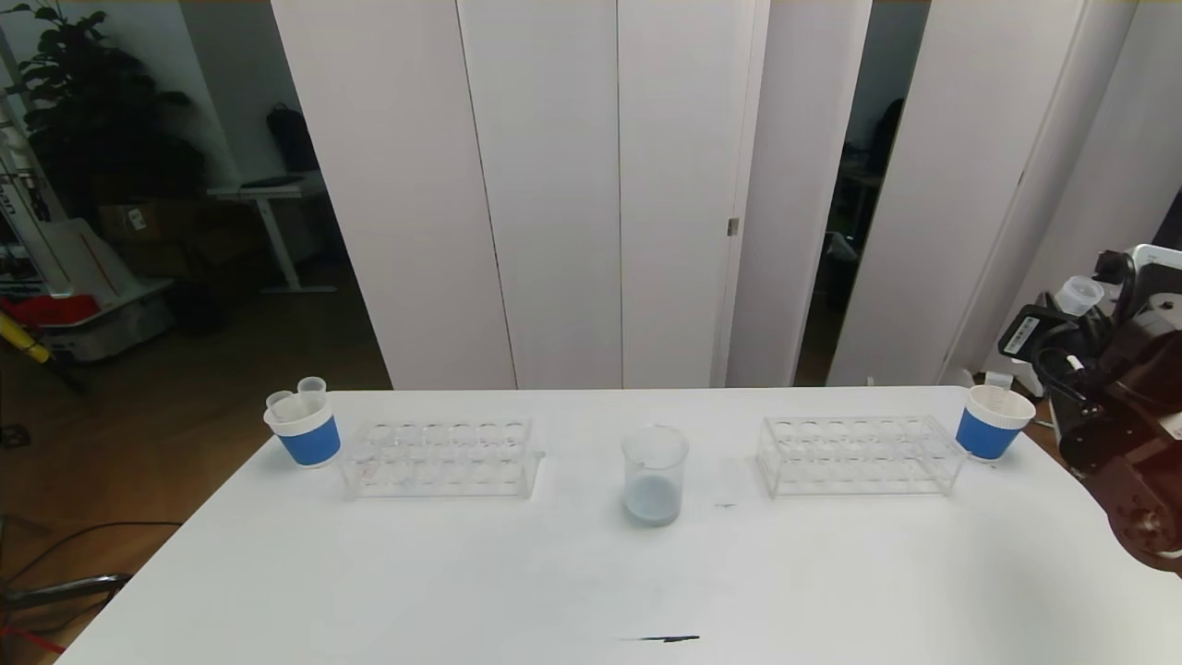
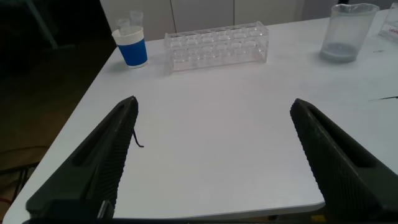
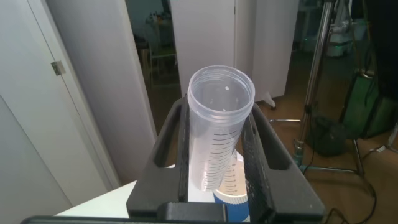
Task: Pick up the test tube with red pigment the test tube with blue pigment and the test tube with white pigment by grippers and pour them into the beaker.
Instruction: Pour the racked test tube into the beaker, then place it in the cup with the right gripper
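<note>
White table (image 1: 369, 573), 2 clear racks (image 1: 441, 457) (image 1: 859, 453), 2 blue-sleeved cups (image 1: 305, 432) (image 1: 990, 423)

The beaker (image 1: 655, 476) is a clear glass cylinder with a lipped rim; it stands upright near the middle of the white table, and a pale grey-blue cloudy liquid fills about its lower third. One clear test tube (image 3: 219, 127) with printed scale lines and a flared rim is held between the two black fingers of the right gripper (image 3: 217, 155), at the right edge of the table and above a white cup with a blue sleeve (image 1: 990, 423); its open mouth shows and it looks empty inside
</note>
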Controlling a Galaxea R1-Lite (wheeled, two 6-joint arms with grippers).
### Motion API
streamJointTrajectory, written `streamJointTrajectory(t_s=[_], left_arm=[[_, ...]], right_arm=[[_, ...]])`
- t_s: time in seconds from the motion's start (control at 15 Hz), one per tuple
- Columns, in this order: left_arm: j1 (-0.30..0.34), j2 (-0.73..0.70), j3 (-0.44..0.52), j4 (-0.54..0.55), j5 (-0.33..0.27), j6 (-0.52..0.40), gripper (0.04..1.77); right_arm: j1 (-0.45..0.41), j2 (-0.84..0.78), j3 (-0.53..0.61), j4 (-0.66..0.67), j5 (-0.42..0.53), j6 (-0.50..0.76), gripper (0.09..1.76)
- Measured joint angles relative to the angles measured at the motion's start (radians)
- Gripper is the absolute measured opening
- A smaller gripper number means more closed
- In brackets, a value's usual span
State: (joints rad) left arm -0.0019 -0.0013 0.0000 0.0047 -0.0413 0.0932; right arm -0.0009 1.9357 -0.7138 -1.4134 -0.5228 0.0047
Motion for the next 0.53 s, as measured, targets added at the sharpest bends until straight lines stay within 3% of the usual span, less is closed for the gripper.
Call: streamJointTrajectory(t_s=[0.53], left_arm=[[0.000, 0.000, 0.000, 0.000, 0.000, 0.000, 1.75]], right_arm=[[-0.136, 0.141, -0.107, -0.113, 0.045, 0.030, 0.57]])
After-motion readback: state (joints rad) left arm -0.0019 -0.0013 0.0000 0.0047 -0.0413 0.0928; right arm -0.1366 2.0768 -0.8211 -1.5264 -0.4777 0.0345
